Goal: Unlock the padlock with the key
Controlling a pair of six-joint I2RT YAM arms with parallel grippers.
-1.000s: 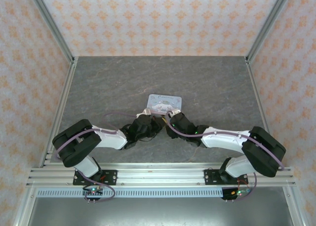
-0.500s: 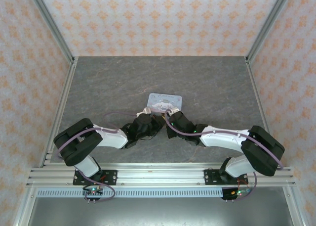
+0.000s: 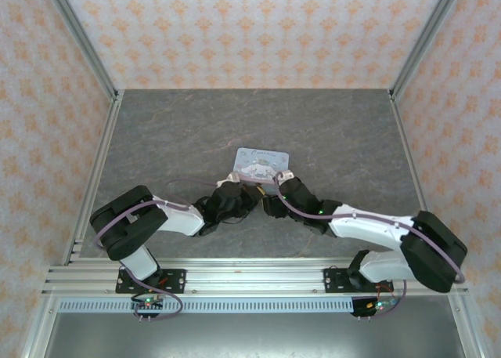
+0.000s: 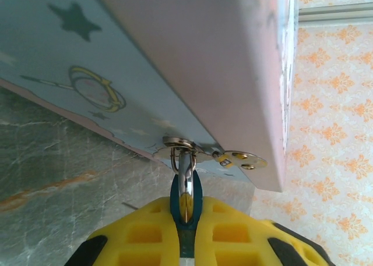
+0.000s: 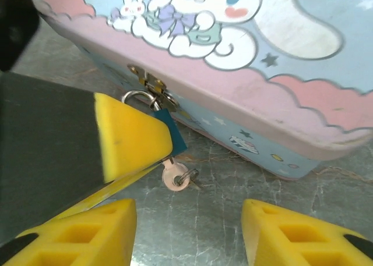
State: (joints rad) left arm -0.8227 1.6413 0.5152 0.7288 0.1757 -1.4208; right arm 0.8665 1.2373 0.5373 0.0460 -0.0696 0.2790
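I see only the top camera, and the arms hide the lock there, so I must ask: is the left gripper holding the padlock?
Observer: Yes. The left gripper is shut on the padlock, and its shackle passes through the hasp of the tin.
Operator: Where is the key?
Observer: The key hangs right under the padlock's body and seems to be inserted.
Operator: Does the right gripper hold it?
Observer: No. The right gripper is open, with its fingers apart below the key and not touching it.
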